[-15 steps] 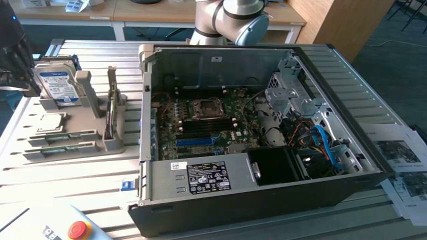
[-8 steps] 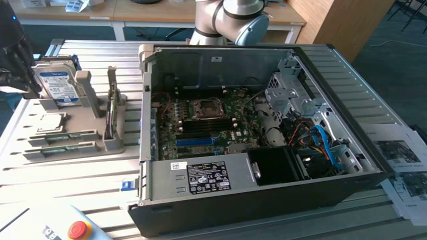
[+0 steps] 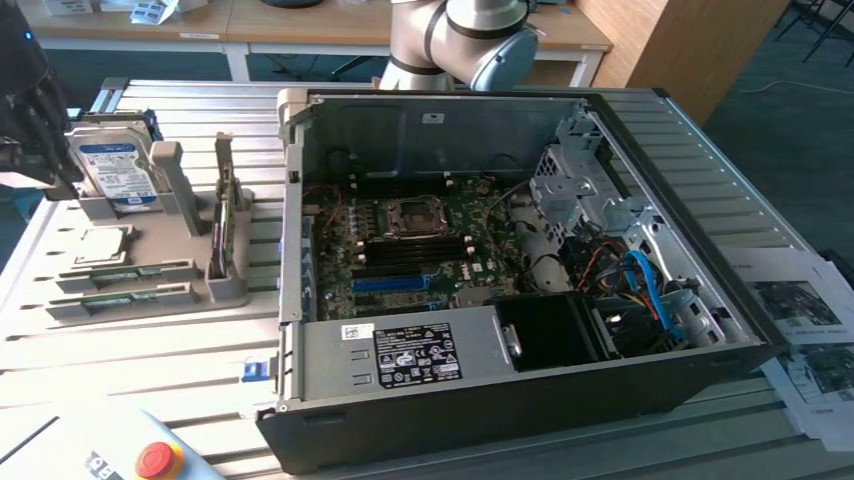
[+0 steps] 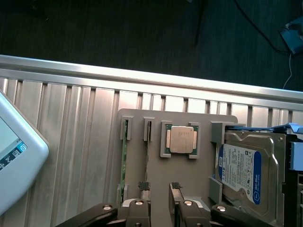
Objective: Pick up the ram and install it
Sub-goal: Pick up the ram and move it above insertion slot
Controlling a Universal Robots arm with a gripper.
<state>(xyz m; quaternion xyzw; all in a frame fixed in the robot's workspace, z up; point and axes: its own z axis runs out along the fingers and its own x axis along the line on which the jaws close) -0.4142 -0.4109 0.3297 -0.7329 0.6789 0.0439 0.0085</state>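
Exterior view: a slatted metal table (image 3: 174,375) carries an open computer case (image 3: 534,400) lying on its side across the middle, motherboard up. The arm (image 3: 461,35) rises behind the case at the table's far edge. A grey holder (image 3: 180,215) sits near the table edge at the exterior view's left. A drive (image 3: 114,170) stands in the holder's far end, and a chip (image 3: 100,242) lies flat just nearer. Past the chip come two slots. The ram (image 3: 118,300) lies in the one closest to the table's near edge, and a second stick (image 3: 127,272) lies between it and the chip. A long board (image 3: 224,215) stands on edge along the holder's side facing the case; it may be another stick, though the picture does not settle that. A pendant (image 3: 147,458) with a red button lies at the near corner. Papers (image 3: 801,320) lie at the edge on the exterior view's right.

Wrist view: the gripper (image 4: 160,189) hangs over the holder (image 4: 142,118), its jaws apart with only bare holder between them. The ram (image 4: 124,156) sits in the outer slot, off to one side of the fingers (image 4: 143,187) and not touching them. The second stick (image 4: 147,137), the chip (image 4: 181,139) and the drive (image 4: 241,172) follow in a row. The pendant (image 4: 14,146) lies on the table (image 4: 71,142), apart from the holder.
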